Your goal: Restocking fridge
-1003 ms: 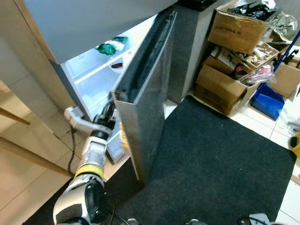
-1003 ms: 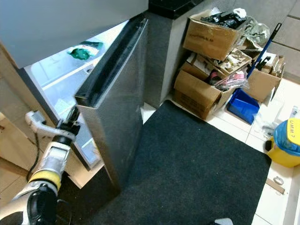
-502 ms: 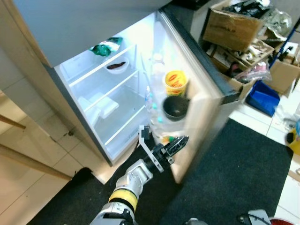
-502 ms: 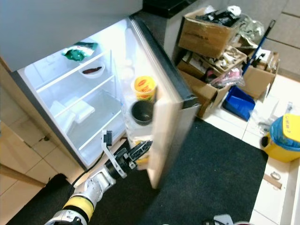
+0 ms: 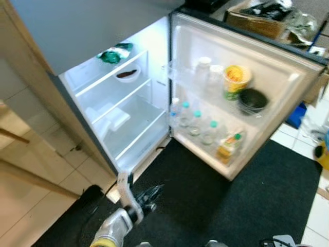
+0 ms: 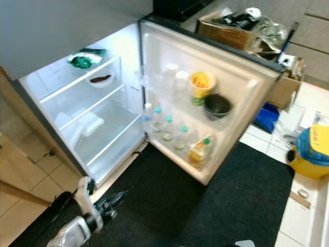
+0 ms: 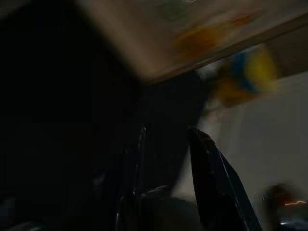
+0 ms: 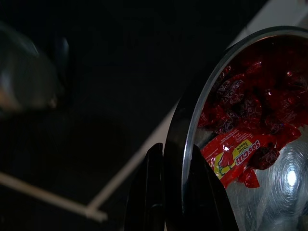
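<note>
The fridge (image 5: 92, 31) stands with its lower door (image 5: 288, 82) swung wide open over a dark floor mat (image 5: 247, 200). Inside the lit compartment, glass shelves (image 5: 128, 110) hold a green packet (image 5: 114, 53) on the top level, a small white bowl (image 5: 127, 75) with something dark in it below that, and a flat white tray (image 5: 115, 118) lower down. The door's upper rack carries two white-capped jars (image 5: 208, 69), a yellow tub (image 5: 236, 80) and a dark bowl (image 5: 252, 99); the lower rack holds a row of clear bottles with teal caps (image 5: 195, 123) and a yellow carton (image 5: 226, 149) at the outer end. A yellow and blue container (image 6: 311, 154) sits on the tiled floor beyond the mat, near cardboard boxes (image 6: 236, 28) behind the door.

The left gripper (image 5: 149, 195) hangs low over the mat in front of the open compartment, its two black fingers (image 7: 207, 178) spread slightly apart with nothing between them, well apart from the door.

In the right wrist view, the right gripper (image 8: 175, 192) pinches the rim of a shiny metal bowl (image 8: 192, 120), one finger on each side of the edge. The bowl holds red chilli sauce sachets (image 8: 240, 144).
</note>
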{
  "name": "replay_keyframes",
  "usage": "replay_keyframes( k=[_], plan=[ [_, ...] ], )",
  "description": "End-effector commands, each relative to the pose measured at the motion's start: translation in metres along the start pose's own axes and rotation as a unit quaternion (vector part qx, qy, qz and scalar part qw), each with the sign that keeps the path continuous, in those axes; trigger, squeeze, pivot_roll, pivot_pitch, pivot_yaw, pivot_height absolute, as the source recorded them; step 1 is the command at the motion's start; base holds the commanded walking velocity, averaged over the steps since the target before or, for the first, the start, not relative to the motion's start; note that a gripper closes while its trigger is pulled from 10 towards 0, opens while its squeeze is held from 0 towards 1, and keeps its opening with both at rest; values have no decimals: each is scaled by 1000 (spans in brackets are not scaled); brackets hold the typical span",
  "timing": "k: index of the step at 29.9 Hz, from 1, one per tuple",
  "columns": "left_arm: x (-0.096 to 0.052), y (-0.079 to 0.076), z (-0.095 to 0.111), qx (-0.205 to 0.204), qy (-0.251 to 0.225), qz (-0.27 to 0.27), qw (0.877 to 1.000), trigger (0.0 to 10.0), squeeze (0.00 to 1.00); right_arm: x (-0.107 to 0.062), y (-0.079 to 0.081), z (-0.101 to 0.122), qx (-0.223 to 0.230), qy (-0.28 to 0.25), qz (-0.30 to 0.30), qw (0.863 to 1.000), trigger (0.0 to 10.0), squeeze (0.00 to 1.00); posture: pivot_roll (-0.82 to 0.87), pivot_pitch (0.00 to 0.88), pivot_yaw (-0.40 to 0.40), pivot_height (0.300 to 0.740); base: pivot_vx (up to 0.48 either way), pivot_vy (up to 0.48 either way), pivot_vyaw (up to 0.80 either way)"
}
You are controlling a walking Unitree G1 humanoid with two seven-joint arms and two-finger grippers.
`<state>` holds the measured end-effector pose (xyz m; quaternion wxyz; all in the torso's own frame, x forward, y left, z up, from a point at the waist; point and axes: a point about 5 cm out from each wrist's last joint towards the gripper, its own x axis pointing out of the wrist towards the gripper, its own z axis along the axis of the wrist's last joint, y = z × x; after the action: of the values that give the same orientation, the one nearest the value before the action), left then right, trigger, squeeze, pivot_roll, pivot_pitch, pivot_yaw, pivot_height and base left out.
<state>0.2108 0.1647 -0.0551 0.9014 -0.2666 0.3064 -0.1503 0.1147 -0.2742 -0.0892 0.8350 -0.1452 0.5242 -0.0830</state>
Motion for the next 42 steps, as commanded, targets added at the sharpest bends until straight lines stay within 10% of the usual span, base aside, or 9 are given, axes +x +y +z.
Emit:
replay_keyframes(
  k=[1, 10, 42],
  plan=[
    [-23, 27, -18, 29, 40, 106, 993, 10000, 0, -1, 0, -2, 12, -6, 3, 1000, 10000, 0, -28, 110, 4, 740, 0, 0, 0],
    [-61, 49, -63, 49, 134, 200, 969, 10000, 0, 1, -3, 12, 3, -37, -7, 999, 10000, 0, -27, 104, 0, 740, 0, 0, 0],
    [-45, 39, -58, 81, 134, 195, 968, 10000, 0, 2, 12, 26, -21, -60, 37, 997, 10000, 0, -19, 83, 5, 740, 0, 0, 625]
  ],
)
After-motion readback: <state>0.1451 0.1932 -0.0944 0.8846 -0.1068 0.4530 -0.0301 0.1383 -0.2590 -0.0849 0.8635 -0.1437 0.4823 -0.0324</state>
